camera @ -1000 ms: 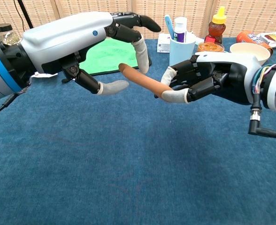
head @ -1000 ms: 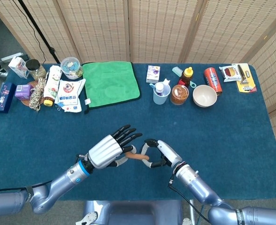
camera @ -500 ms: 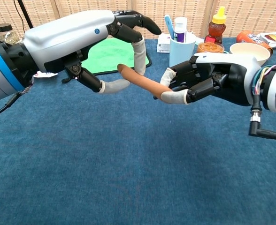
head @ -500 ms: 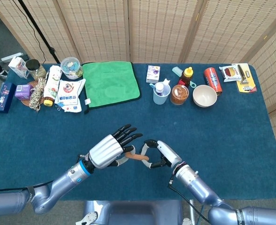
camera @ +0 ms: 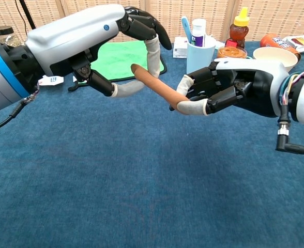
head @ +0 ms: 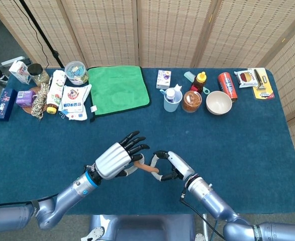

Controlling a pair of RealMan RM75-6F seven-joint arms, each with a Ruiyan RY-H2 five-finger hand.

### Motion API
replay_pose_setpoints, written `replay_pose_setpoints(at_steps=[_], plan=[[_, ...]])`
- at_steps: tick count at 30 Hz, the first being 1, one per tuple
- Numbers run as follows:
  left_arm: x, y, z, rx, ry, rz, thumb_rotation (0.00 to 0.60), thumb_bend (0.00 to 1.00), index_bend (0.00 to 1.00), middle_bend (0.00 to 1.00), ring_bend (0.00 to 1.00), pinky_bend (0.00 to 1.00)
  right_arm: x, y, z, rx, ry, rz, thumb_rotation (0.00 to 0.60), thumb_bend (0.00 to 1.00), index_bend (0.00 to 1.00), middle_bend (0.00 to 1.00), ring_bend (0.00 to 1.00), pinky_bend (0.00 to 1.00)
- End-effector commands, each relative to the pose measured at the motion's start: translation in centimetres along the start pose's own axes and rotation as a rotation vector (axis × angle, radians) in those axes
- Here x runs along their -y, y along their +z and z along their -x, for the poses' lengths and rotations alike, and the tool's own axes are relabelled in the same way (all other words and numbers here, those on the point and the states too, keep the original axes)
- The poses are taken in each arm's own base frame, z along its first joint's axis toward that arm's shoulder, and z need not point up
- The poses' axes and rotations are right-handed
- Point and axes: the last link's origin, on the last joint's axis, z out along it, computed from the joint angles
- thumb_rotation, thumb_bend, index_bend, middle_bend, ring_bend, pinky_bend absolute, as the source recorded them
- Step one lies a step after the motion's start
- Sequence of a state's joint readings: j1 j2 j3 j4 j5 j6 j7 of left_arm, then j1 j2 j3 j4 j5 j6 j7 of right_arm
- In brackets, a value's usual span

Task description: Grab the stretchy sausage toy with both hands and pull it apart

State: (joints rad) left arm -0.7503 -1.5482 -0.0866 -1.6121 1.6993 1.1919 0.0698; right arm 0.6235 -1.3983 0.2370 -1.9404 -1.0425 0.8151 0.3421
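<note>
Softness and stretch are to be expected of the sausage toy [camera: 160,88], so each end should be gripped firmly, well apart, lest it slip. It is seen as a slim, smooth, orange-brown rod, held above the desk's near edge. One end is pinched by the right hand [camera: 229,93]; the other lies between the fingers of the left hand [camera: 90,44], now clamped too.

No text, label or number is legible on anything here.
</note>
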Motion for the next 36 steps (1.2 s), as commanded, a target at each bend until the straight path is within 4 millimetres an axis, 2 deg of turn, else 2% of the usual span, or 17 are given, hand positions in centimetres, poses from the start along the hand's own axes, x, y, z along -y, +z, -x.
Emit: replay_pose_setpoints(at_steps=[1,8,19,36], plan=[[0.0,0.0,0.0,0.000,-0.001,0.000,0.600,0.37,0.77,0.28,0.12,0.00,0.0,0.0,0.0,-0.001,0.000,0.000,0.600,0.59,0.77,0.41,0.18,0.08],[-0.1,0.0,0.0,-0.002,-0.003,-0.002,0.600,0.39,0.81,0.29,0.13,0.00,-0.1,0.1,-0.2,-0.006,-0.006,0.003,0.600,0.59,0.79,0.42,0.19,0.08],[0.2,0.1,-0.6,-0.015,0.001,-0.011,0.600,0.39,0.81,0.29,0.13,0.00,-0.5,0.0,-0.6,-0.017,-0.022,0.014,0.600,0.59,0.79,0.42,0.20,0.08],[2.9,-1.1,-3.2,-0.065,0.046,-0.071,0.600,0.39,0.81,0.29,0.13,0.00,-2.3,-0.3,-1.5,-0.022,-0.031,0.072,0.600,0.59,0.79,0.42,0.21,0.08]])
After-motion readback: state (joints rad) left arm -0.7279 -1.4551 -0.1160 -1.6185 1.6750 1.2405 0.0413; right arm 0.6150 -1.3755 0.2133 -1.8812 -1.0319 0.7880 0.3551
